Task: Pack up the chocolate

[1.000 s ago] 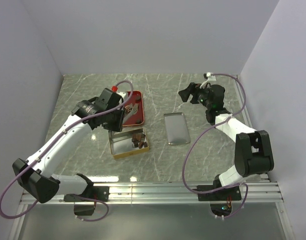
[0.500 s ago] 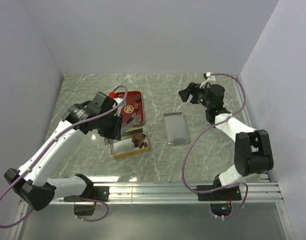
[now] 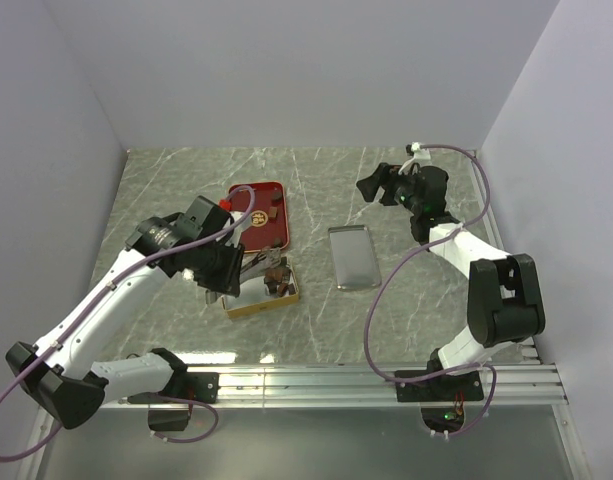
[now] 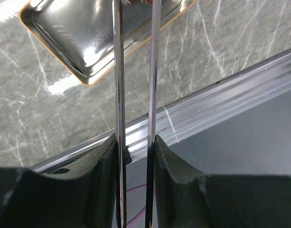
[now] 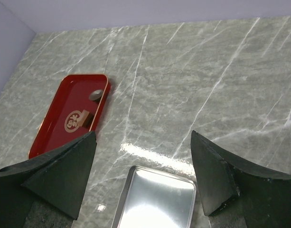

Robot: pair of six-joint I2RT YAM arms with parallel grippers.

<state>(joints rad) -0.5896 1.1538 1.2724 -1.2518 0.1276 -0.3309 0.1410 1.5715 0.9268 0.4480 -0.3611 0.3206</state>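
Observation:
Several dark brown chocolate pieces (image 3: pixel 278 278) lie in the right end of the open gold tin (image 3: pixel 248 303). Three more pieces (image 3: pixel 275 198) rest on the red tray (image 3: pixel 254 222), which also shows in the right wrist view (image 5: pixel 55 128) with a round piece (image 5: pixel 95 95) and a blocky piece (image 5: pixel 83 115). My left gripper (image 3: pixel 229 272) is shut on metal tongs (image 4: pixel 119 71), whose tips reach over the tin (image 4: pixel 83 33); the tips are cut off in the left wrist view. My right gripper (image 3: pixel 371 187) is open and empty, held above the back right of the table.
The silver tin lid (image 3: pixel 353 257) lies flat right of the gold tin, also in the right wrist view (image 5: pixel 157 202). The metal rail (image 3: pixel 306 380) runs along the near edge. White walls close in the left, back and right sides.
My left arm has pulled back from over the red tray toward the near side and now sits over the gold tin; the tray is uncovered. The right arm has not moved.

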